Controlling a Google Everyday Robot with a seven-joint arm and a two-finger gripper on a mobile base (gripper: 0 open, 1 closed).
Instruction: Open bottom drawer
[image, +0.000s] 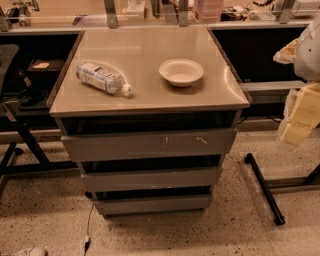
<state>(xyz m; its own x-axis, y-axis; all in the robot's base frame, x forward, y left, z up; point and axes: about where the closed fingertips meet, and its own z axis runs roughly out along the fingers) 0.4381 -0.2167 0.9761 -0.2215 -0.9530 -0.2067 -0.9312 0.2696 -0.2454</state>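
The grey metal cabinet (150, 102) stands in the middle of the camera view with three drawers. The bottom drawer (152, 204) is the lowest and smallest, with a plain front just above the floor; a dark gap shows above it and no tray interior is visible. The tallest front with pale scratches (150, 144) and the mid-sized front (150, 179) sit above it. My gripper (300, 120) shows as pale yellowish blocks under a white arm part at the right edge, well to the right of the cabinet and above the bottom drawer's height.
A plastic bottle (102, 77) lies on its side on the cabinet top beside a white bowl (181, 71). A black floor bar (264, 187) lies right of the cabinet. Black desk legs (25, 145) stand to the left. A cable (89, 225) trails on the speckled floor.
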